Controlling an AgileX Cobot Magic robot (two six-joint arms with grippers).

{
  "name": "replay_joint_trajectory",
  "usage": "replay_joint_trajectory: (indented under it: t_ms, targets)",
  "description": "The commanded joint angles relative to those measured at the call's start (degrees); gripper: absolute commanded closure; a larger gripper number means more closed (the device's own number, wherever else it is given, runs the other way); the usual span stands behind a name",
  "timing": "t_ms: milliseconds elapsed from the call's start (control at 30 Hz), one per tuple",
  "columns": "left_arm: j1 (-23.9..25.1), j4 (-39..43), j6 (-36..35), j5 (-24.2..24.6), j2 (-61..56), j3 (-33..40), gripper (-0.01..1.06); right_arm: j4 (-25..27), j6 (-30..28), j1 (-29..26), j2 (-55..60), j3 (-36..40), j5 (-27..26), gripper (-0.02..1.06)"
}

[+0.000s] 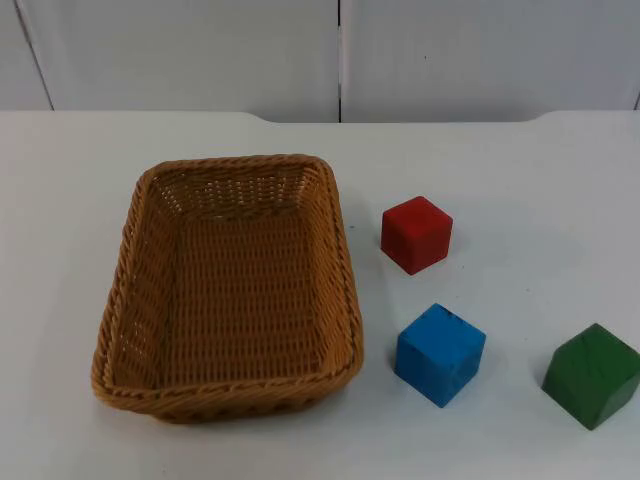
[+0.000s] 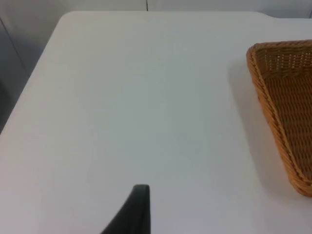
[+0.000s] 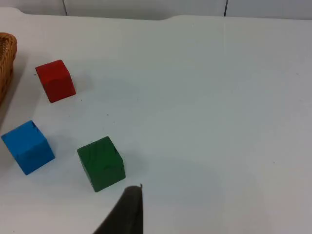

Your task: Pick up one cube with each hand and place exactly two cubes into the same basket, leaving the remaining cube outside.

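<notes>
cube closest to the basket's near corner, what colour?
Blue: the blue wooden cube beside the brown wicker basket, clearest in the top view.

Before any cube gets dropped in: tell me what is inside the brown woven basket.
Nothing lies inside the brown woven basket; its wicker floor shows bare. The red cube, blue cube and green cube sit outside on the white table. The near wall hides only a thin strip of floor.

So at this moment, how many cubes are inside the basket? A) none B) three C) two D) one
A: the basket holds nothing, while the red cube, blue cube and green cube all sit on the table beside it.
</notes>
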Motion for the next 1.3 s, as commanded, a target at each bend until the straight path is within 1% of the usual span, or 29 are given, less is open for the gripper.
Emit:
replay_joint_trajectory:
  t_ms: [0,167,467,667,1000,1267]
  targets:
    - [0.1,-0.6,-0.3,0.0,-0.2,0.3,0.00,0.9,0.1,-0.4,-0.2,-0.3,-0.2,-0.01]
    - [0.1,-2.1,-0.3,0.1,-0.2,-0.9,0.00,2.6,0.1,-0.4,3.0,-2.0,-1.3,-0.01]
    - [0.1,-3.2,-0.3,-0.3,0.3,-4.5,0.00,2.6,0.1,-0.4,11.3,-5.0,-2.3,-0.01]
    - [0.1,-6.7,-0.3,-0.8,5.7,-6.3,0.00,2.3,0.1,-0.4,18.9,-7.9,-5.3,-0.01]
    - [0.1,-7.1,-0.3,-1.0,12.3,-9.5,0.00,2.6,0.0,-0.4,28.8,-12.6,-6.6,-0.01]
    - [0.1,-7.3,-0.3,-1.0,15.1,-11.3,0.00,2.6,0.0,-0.4,34.1,-13.0,-9.1,-0.01]
